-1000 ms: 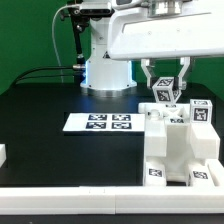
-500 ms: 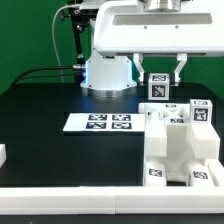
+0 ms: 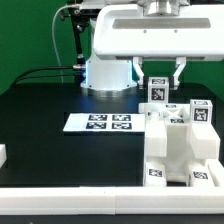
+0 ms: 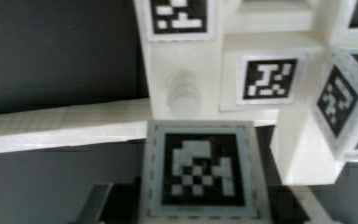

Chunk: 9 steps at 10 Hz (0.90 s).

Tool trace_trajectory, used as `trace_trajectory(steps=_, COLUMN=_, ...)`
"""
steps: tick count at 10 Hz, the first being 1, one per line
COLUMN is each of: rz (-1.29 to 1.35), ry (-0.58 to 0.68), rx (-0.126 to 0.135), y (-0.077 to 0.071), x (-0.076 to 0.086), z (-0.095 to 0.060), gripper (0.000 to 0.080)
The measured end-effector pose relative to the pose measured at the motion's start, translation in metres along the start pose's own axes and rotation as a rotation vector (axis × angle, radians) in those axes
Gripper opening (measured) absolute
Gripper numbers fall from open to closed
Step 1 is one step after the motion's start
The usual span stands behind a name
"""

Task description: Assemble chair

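Observation:
The partly built chair (image 3: 182,142) stands on the black table at the exterior view's right, a white blocky assembly with several marker tags. Just above its back edge hangs a small white chair piece (image 3: 157,90) with a tag on its face, and my gripper (image 3: 159,78) is shut on it. In the wrist view this held piece (image 4: 199,168) fills the near middle between the dark fingers (image 4: 108,200). Behind it lie tagged faces of the chair (image 4: 265,78). The contact between fingers and piece is blurred.
The marker board (image 3: 99,123) lies flat on the table, to the exterior view's left of the chair. A small white block (image 3: 3,155) sits at the far left edge. A white rail (image 3: 90,203) runs along the table's front. The robot base (image 3: 108,72) stands at the back.
My gripper has shifted a little toward the exterior view's left, carrying the tagged piece with it. The chair assembly has not moved.

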<state>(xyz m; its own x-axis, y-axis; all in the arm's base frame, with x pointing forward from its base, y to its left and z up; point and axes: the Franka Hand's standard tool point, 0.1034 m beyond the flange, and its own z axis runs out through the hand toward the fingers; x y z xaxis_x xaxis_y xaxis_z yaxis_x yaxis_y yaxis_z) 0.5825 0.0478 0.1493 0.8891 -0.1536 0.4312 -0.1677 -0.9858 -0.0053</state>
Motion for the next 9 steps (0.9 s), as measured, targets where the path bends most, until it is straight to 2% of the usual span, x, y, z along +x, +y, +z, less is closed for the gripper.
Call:
trace_trajectory(steps=6, rz=-0.023, ry=-0.002, rx=-0.019, y=-0.001, x=-0.012, z=0.019, gripper=0.0284)
trace_trajectory(steps=9, rz=-0.031, ry=0.020, rx=-0.022, y=-0.001, x=-0.011, z=0.023, gripper=0.0284)
